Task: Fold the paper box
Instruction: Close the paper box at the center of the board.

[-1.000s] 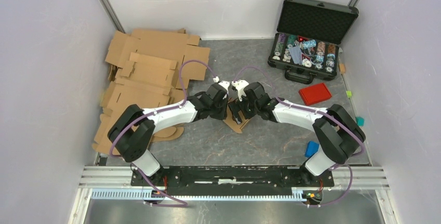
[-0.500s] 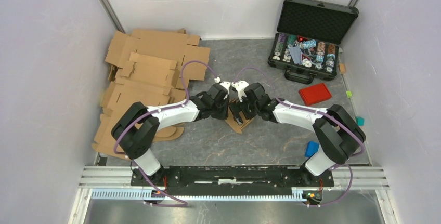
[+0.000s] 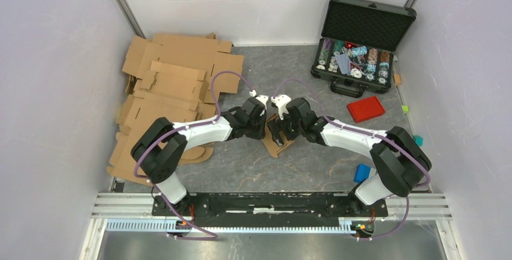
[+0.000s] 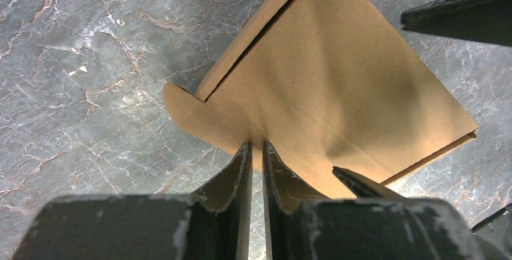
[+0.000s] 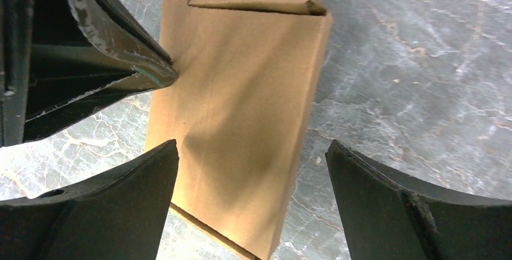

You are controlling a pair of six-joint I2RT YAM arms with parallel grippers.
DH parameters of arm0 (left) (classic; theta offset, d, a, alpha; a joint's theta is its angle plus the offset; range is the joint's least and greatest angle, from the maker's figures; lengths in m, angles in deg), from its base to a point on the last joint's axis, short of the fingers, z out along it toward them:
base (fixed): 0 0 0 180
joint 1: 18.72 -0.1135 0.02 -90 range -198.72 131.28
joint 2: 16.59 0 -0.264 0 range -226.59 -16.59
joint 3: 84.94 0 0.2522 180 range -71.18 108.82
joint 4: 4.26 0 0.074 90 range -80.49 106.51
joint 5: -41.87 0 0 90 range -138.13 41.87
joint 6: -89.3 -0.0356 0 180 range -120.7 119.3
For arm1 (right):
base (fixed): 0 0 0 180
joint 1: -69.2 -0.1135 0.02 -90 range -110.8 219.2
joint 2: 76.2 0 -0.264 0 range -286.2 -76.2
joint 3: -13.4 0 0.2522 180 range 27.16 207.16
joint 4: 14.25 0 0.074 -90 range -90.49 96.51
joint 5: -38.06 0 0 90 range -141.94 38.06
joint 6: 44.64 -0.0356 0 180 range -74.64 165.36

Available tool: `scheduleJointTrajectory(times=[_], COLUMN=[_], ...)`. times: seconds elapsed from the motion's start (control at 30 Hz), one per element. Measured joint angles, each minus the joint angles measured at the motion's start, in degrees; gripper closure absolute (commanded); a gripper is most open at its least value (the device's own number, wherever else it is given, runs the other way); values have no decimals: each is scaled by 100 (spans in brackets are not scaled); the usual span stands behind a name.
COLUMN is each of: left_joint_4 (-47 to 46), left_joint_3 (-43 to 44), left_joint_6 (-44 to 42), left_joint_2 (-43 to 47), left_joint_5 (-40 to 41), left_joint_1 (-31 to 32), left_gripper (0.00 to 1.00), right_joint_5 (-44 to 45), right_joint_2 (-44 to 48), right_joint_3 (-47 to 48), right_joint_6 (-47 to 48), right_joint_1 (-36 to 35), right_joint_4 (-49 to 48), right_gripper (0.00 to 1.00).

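The paper box (image 3: 276,142) is a small flattened brown cardboard piece lying at the table's middle, between both grippers. In the left wrist view the box (image 4: 338,85) shows a folded side and a rounded flap. My left gripper (image 4: 256,146) is shut, its tips pressing on the box's flap; it also shows in the top view (image 3: 266,129). My right gripper (image 5: 252,144) is open, with its jaws straddling the box (image 5: 241,109) just above it, not touching. The left gripper's fingers (image 5: 121,37) show at the box's left edge.
A pile of large brown cardboard sheets (image 3: 169,91) lies at the left. An open black case (image 3: 360,43) of chips stands at the back right. A red lid (image 3: 365,108) and small blue blocks (image 3: 361,171) lie at the right.
Both arms have shifted slightly, the right elbow moving right. The grippers stay together over the box, which has barely moved.
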Motion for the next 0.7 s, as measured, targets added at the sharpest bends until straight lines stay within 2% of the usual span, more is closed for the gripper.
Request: scheduleJointTrajectory(times=[0.23,0.7], left_joint_4=[-46,-271], left_joint_3=[0,0], left_joint_6=[2,63], left_joint_2=[0,0], left_joint_5=[-118,-310], left_joint_1=[0,0], left_gripper=[83,83], right_joint_5=[262,592], right_joint_2=[376,435], right_joint_3=[0,0], right_joint_6=[-22,-125], right_joint_1=[2,-234], right_joint_4=[55,354], right_gripper=[2,2])
